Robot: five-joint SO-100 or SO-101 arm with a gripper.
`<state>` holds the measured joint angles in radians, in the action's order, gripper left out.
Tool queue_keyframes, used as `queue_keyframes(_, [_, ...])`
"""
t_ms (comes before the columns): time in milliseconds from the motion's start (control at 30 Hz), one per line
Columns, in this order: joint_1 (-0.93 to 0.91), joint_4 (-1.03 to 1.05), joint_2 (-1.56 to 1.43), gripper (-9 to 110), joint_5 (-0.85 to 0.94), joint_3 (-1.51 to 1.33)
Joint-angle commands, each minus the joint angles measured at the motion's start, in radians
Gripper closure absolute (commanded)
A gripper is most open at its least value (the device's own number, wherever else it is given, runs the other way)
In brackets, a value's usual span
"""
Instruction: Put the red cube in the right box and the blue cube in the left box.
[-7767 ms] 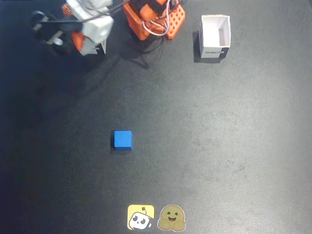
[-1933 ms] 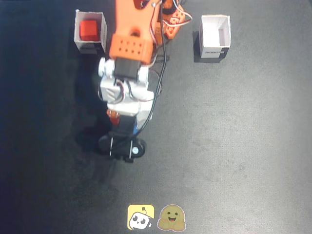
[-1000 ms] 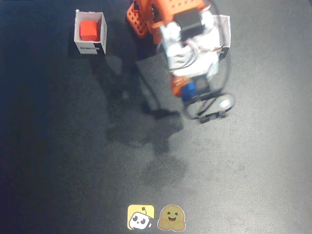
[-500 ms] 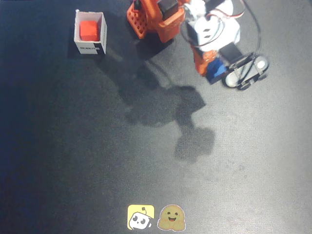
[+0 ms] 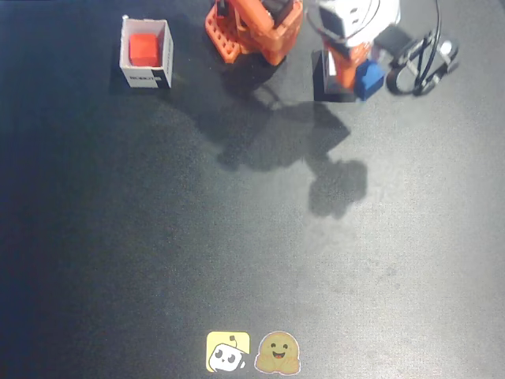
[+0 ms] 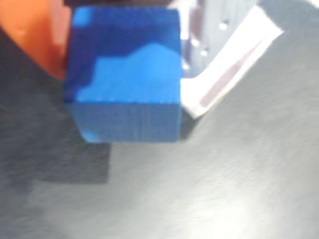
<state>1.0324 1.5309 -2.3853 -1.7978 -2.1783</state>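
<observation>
Fingers (image 5: 371, 77) clamp 1 blue cube (image 5: 368, 79) above R white box (image 5: 324, 79); 1 red cube (image 5: 144, 49) in L box (image 5: 126, 49).

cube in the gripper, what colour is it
Blue. The cube shows best in the wrist view, large in the upper left of the frame; the gripper holds it.

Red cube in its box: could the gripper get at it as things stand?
Probably not right away: the gripper is shut on the blue cube across the table, though the red cube lies uncovered in its open-topped box.
</observation>
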Motion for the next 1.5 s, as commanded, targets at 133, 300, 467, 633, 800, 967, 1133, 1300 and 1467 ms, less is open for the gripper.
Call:
queue_keyframes(133, [0.170,0.000,-0.063,99,-0.103,-0.018])
queue_keyframes(300, [0.225,0.026,-0.078,98,-0.117,-0.032])
queue_keyframes(467, [0.239,0.089,-0.196,99,-0.103,-0.084])
queue_keyframes(633, [0.245,0.153,-0.272,99,-0.067,-0.094])
queue_keyframes(800, [0.255,0.156,-0.319,99,-0.069,-0.132])
queue_keyframes(967, [0.253,0.121,-0.314,99,-0.075,-0.166])
queue_keyframes(1133, [0.247,0.055,-0.301,99,-0.049,-0.204])
queue_keyframes(1300, [0.249,0.011,-0.242,99,-0.012,-0.209])
queue_keyframes(1467, [0.247,-0.014,-0.245,98,-0.002,-0.236])
